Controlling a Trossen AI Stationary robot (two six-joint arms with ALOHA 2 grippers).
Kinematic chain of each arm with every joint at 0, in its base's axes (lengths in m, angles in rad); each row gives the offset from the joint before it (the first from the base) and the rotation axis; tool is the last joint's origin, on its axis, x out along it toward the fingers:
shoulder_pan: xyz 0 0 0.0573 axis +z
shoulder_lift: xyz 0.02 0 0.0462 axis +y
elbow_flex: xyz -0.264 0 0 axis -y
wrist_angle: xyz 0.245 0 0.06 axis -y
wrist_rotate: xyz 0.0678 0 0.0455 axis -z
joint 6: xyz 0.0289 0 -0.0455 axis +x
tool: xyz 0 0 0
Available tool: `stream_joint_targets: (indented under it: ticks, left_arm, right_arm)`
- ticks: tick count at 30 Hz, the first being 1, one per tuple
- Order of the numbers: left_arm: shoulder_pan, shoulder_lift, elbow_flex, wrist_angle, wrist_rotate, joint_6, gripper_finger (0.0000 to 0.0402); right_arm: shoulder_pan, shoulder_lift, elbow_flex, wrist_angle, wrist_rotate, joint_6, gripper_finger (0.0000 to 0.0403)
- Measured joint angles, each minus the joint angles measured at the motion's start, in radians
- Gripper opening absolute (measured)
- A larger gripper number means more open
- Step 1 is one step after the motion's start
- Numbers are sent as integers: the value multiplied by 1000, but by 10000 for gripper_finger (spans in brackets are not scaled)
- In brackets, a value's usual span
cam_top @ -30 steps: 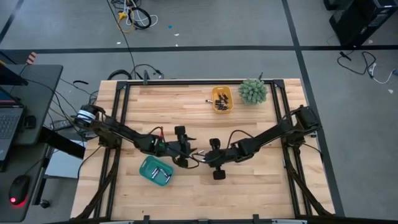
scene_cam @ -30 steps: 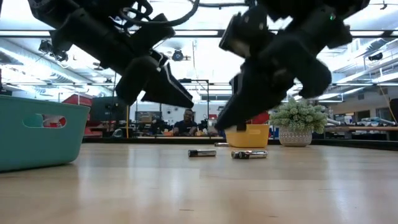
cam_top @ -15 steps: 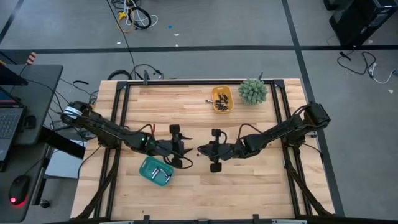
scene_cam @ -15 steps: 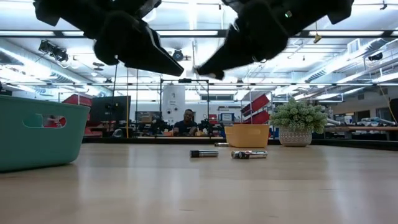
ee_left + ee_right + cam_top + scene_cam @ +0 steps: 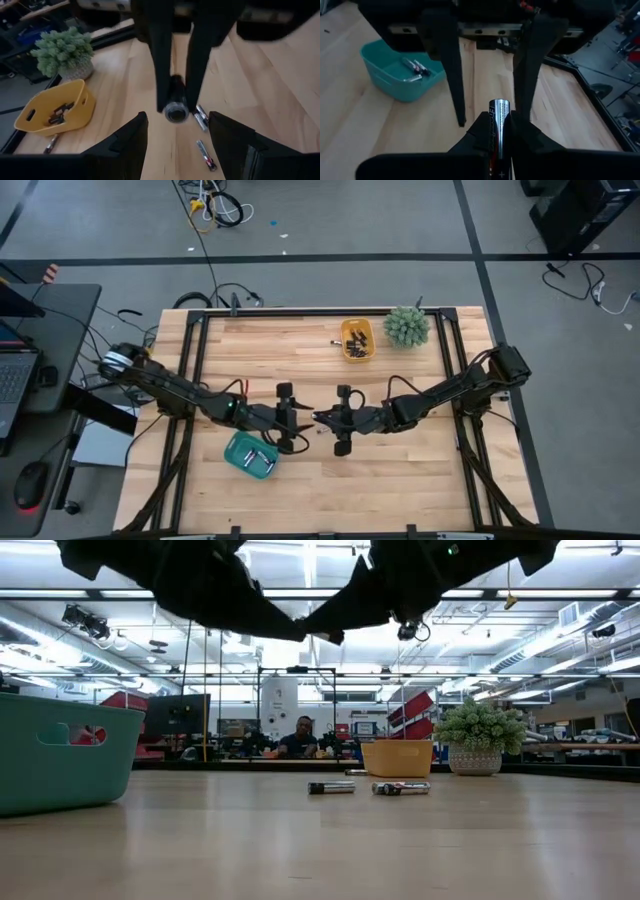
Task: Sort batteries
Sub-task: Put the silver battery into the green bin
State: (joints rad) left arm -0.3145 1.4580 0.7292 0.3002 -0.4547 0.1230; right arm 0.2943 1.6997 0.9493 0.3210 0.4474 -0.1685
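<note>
One battery (image 5: pixel 498 125) is clamped between the fingers of the right hand (image 5: pixel 318 418), end pointing out toward the left hand (image 5: pixel 303 422); from the left wrist view the same cell (image 5: pixel 176 102) shows end-on between the right hand's two fingers. Left hand's fingers (image 5: pixel 127 145) are spread apart, holding nothing, facing the right hand almost tip to tip near the counter's (image 5: pixel 400 480) centre.

Loose batteries on the counter: low view shows two, (image 5: pixel 331 787) and (image 5: pixel 401 787); left wrist view shows about three near the held cell, (image 5: pixel 201 117) and (image 5: pixel 206 155), plus one (image 5: pixel 50 144) beside the yellow tray. Exact total is hard to count.

Two trays: yellow tray (image 5: pixel 357 340) at 12 o'clock with several dark cells inside, count unclear; teal tray (image 5: pixel 250 455) at 7 o'clock with about three cells (image 5: pixel 413 66). One plant (image 5: pixel 406 326) at 1 o'clock, just beside the yellow tray.

Versus half a second ago: both hands have closed in on each other, and the gap is nearly gone. Versus a second ago: both have risen, now only at the top edge of the low view.

Low view cuts off both hands. One person (image 5: pixel 302 737) shows far behind the counter.
</note>
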Motion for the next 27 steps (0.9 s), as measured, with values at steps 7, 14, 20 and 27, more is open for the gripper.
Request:
stream_joint_targets:
  ticks: [7, 14, 20, 27]
  left_arm:
    - [0, -64, 1, -4, -3, -107, 206]
    - [27, -86, 1, -14, -38, -313, 202]
    - [85, -82, 2, 35, -12, -363, 202]
    - [102, -82, 2, 101, 115, -339, 202]
  right_arm:
    - [10, 0, 0, -8, 86, -43, 33]
    - [36, 0, 0, 5, 262, -135, 33]
    - [44, 0, 0, 70, 352, -254, 33]
    - [47, 0, -3, 92, 388, -318, 33]
